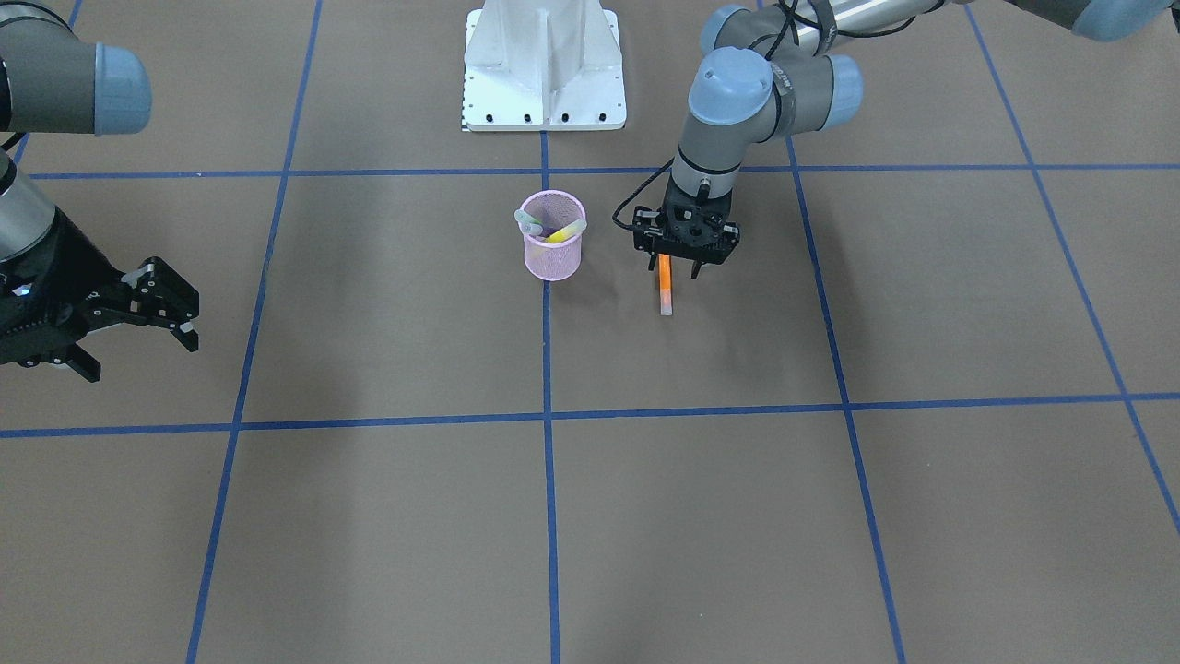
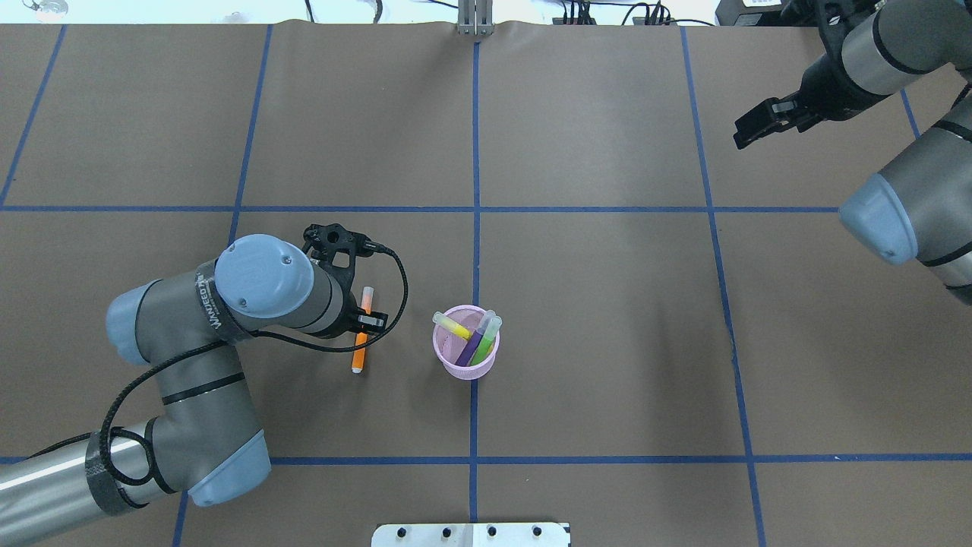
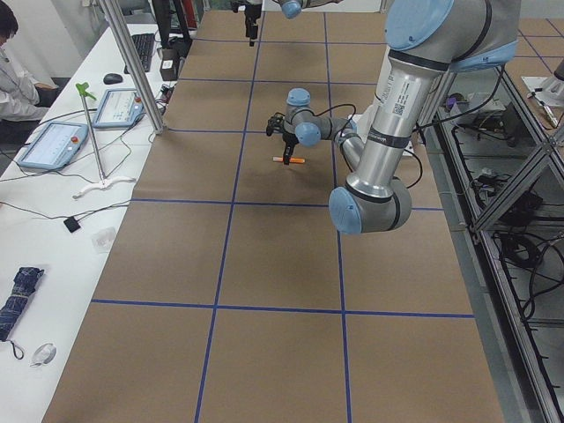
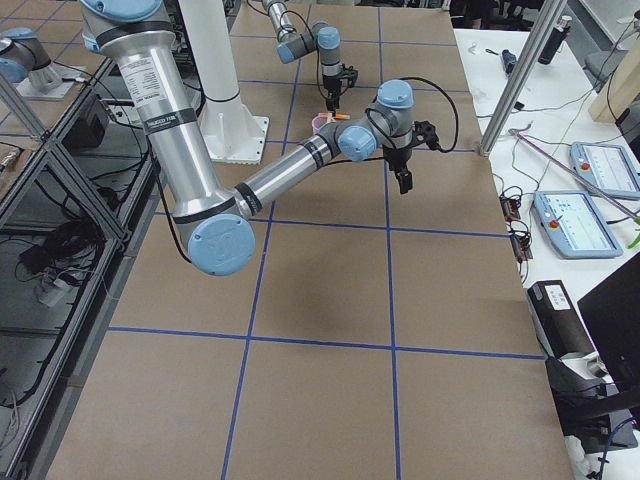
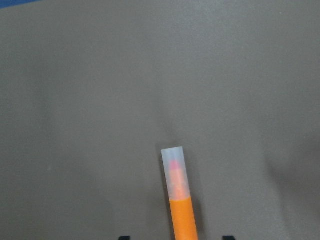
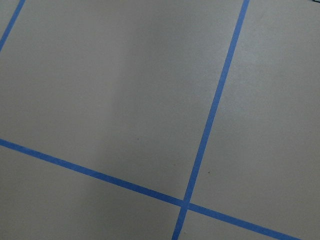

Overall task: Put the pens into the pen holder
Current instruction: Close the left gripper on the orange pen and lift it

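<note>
Brown paper is spread over the table (image 2: pixel 607 304), and a grid of blue tape lines (image 2: pixel 475 152) is laid across it. The left arm (image 2: pixel 190 365) is bent low over the middle of the table, while the right arm (image 2: pixel 911 182) is held well off to the side, far from the task's things. The white robot base (image 1: pixel 544 65) is seen at the table's edge, behind the holder.

The left gripper (image 1: pixel 678 267) is pointed straight down over the orange pen (image 2: pixel 360 342). Its jaws are seen spread, with the pen between them and a gap left on each side in the left wrist view. The pen is laid flat on the paper, just beside the pen holder (image 2: pixel 465 368) but apart from it, its translucent cap (image 5: pixel 175 172) turned away from the robot. The right gripper (image 1: pixel 143 355) is held above bare paper with its fingers parted, and nothing is carried in it.

The pink mesh holder is stood upright on a tape line. Three pens are leaned inside it: the yellow pen (image 2: pixel 454 327), the purple pen (image 2: pixel 472 346) and the green pen (image 2: pixel 488 338), their capped ends raised above the rim.
</note>
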### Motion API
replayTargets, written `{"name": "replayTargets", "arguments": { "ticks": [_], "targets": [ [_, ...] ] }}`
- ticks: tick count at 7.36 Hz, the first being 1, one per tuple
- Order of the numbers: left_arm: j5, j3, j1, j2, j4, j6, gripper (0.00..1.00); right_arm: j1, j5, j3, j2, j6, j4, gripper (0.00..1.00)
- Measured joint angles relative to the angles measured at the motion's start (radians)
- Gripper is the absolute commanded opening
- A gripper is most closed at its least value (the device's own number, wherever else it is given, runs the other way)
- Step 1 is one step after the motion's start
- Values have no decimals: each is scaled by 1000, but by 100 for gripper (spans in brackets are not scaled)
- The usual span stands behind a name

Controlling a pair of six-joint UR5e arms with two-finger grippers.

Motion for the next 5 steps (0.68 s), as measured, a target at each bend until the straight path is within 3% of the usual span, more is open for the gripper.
{"name": "replayTargets", "arguments": {
  "ticks": [5],
  "targets": [
    [0,49,0,-39,-2,5,41,2,-1,-9,-2,-4,1,100]
  ]
}}
